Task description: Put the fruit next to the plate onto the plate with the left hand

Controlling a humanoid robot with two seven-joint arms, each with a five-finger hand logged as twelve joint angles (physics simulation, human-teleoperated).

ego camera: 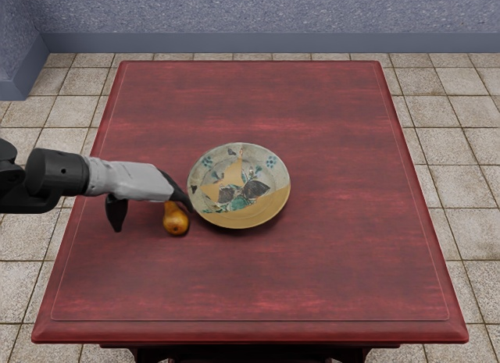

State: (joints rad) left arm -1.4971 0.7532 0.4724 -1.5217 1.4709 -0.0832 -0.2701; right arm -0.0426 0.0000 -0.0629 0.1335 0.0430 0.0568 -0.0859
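left hand (173, 193) above pear (176, 221), cannot tell if clamped; pear on table (328, 113), just beside patterned plate (275, 201) left rim.

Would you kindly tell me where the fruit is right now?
In the head view, the fruit sits on the table just left of the plate, close by the left hand.

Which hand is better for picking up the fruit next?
Left. The left hand is right above the fruit, which lies beside the plate. The right arm is not in view.
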